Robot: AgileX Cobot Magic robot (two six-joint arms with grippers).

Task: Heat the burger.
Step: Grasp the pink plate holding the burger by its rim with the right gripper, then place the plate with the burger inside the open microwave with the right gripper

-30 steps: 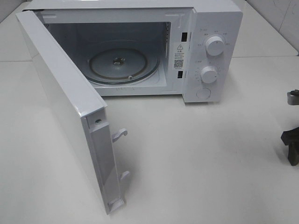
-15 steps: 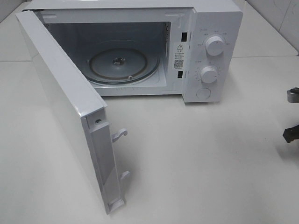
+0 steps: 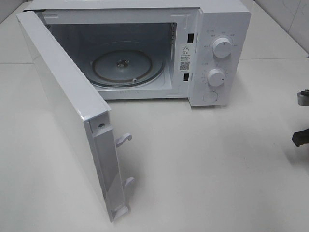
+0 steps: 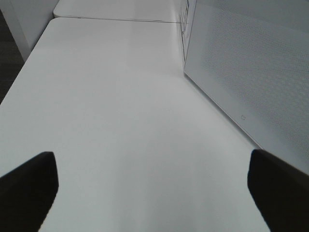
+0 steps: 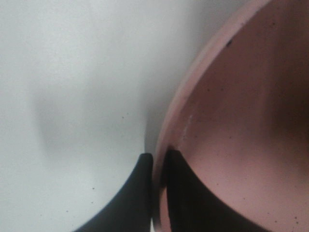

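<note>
Gripping hand (right): the right gripper [image 5: 157, 164] is clenched on the rim of the pink plate [image 5: 241, 121], with 1 dark finger outside the rim and 1 inside. In the high view only a sliver of it shows, at the far right edge of the table [image 3: 217, 169].
Idle hand (left): the left gripper [image 4: 152, 186] is released, its 2 fingers spread wide with nothing between them. It hovers over bare table beside the outer face of the door [image 4: 251, 72].
Burger: the burger is not visible in any view. The right wrist camera shows only part of the plate's pink inside, so I cannot tell whether it sits there, though that is my guess.
Microwave: the microwave [image 3: 212, 53] stands at the back of the table, with its door swung wide open to the left and 2 knobs [image 3: 221, 47] on its right panel.
Turntable: the glass turntable [image 3: 128, 65] lies bare inside the cavity.
Step in hand: I judge this to be picking up the plate, well apart from the oven, to carry it into the cavity.
Risk 1: the pinch holds 1 thin spot of the rim, so the plate may tilt when lifted and send the burger sliding off.
Risk 2: the rim looks smooth, so a shallow pinch could slip and drop the plate.
Risk 3: the plate juts out beside the fingers, so its far edge could clip the cavity frame on the way in.
</note>
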